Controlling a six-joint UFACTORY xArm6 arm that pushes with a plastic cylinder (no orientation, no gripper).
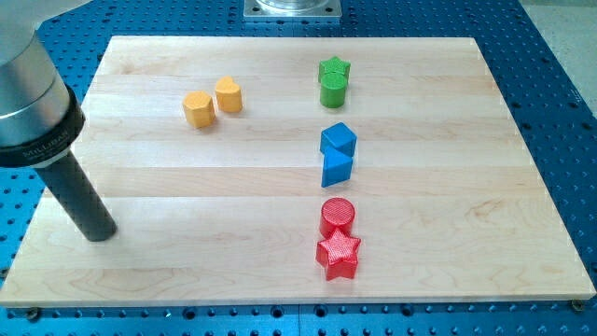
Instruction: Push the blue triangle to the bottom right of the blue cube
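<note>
The blue cube (340, 140) sits right of the board's middle. The blue triangle (336, 169) lies just below it, touching its lower edge. My tip (96, 230) rests on the board at the view's lower left, far to the left of both blue blocks and touching no block. The dark rod rises from it toward the view's upper left, into the grey arm body.
A green star (334, 81) stands above the blue cube. A red cylinder (338, 217) and a red star (339, 256) lie below the blue triangle. Two orange blocks (199, 109) (229, 94) sit at the upper left. The wooden board (466, 187) ends in blue perforated table.
</note>
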